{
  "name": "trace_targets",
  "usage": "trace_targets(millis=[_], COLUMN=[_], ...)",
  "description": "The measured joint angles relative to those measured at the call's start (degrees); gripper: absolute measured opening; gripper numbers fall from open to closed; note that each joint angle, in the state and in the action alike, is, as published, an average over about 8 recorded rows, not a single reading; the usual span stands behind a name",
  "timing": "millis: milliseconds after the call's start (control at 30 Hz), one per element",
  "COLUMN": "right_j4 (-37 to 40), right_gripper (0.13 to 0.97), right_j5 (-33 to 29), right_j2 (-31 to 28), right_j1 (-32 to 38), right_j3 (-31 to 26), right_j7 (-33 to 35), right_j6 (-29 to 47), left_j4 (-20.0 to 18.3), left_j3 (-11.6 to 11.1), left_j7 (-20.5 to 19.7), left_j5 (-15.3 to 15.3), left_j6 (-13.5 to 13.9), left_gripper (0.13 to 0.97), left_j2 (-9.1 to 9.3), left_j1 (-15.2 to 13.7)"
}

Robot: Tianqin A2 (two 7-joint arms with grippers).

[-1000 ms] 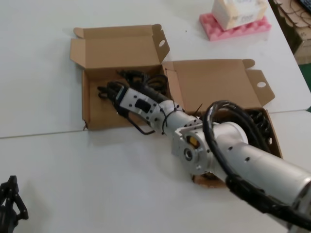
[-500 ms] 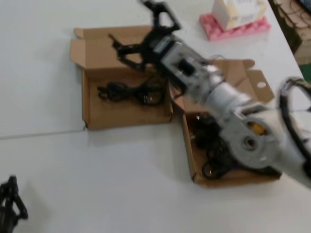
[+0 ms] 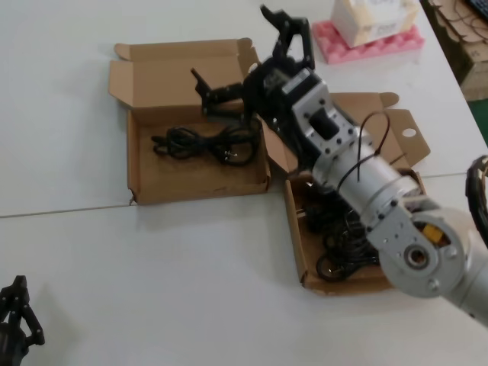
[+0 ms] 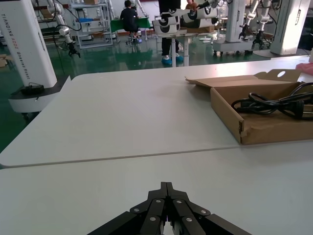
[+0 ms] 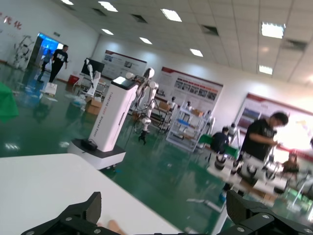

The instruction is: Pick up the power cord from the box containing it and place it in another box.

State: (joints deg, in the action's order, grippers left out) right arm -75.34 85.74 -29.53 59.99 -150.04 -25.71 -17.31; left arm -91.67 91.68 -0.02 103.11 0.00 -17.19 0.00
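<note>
The power cord [image 3: 202, 144], a slim black looped bundle, lies in the squarish brown box [image 3: 145, 179] on the left, the one with a ragged front corner. My right gripper [image 3: 230, 42] hangs open and empty above that box's back right corner, clear of the cord. In the right wrist view the right gripper [image 5: 164, 210] has its fingers [image 5: 80, 214] wide apart with the white table edge and the hall behind. The wide-lidded box [image 3: 293, 229] on the right holds a heap of black cords [image 3: 343, 240], partly hidden by my right arm. The left wrist view shows the cord [image 4: 274, 104] in the squarish box [image 4: 259, 129].
My left gripper [image 3: 15, 320] is parked shut at the table's near left corner, seen as [image 4: 166, 186] in its wrist view. A pink foam pad [image 3: 396, 43] carrying a white box [image 3: 374, 15] stands at the back right. A seam crosses the table.
My right gripper was low inside the squarish box on the cord. It has let the cord go and risen back and to the right, open. The cord stays in the box.
</note>
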Motion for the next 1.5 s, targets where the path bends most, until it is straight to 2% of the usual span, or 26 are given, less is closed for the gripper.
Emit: trace_targets(millis=[133, 400, 633, 933, 1200, 1233, 1500], right_j4=[-0.9, -2.9, -4.5, -6.7, -8.7, -8.9, -10.8], right_gripper=[0.704, 0.956, 0.960, 0.966, 0.966, 0.966, 0.966], right_j5=[1.0, 3.1, 4.8, 7.2, 9.2, 9.5, 11.5], right_j2=[0.7, 2.2, 3.4, 5.1, 6.5, 6.7, 8.2], right_j1=[-3.4, -10.5, -16.7, -24.7, -31.8, -32.7, -39.8], right_j3=[3.3, 10.2, 16.2, 24.0, 30.9, 31.8, 38.7], right_j7=[0.0, 0.0, 0.0, 0.0, 0.0, 0.0, 0.0], right_j6=[1.0, 3.0, 4.8, 7.1, 9.2, 9.4, 11.5], left_j4=[0.0, 0.0, 0.0, 0.0, 0.0, 0.0, 0.0], left_j3=[0.0, 0.0, 0.0, 0.0, 0.0, 0.0, 0.0], left_j7=[0.0, 0.0, 0.0, 0.0, 0.0, 0.0, 0.0], left_j5=[0.0, 0.0, 0.0, 0.0, 0.0, 0.0, 0.0], left_j6=[0.0, 0.0, 0.0, 0.0, 0.0, 0.0, 0.0], left_gripper=[0.163, 0.184, 0.197, 0.298, 0.464, 0.464, 0.678], left_j2=[0.00, 0.00, 0.00, 0.00, 0.00, 0.00, 0.00], left_j1=[0.0, 0.0, 0.0, 0.0, 0.0, 0.0, 0.0])
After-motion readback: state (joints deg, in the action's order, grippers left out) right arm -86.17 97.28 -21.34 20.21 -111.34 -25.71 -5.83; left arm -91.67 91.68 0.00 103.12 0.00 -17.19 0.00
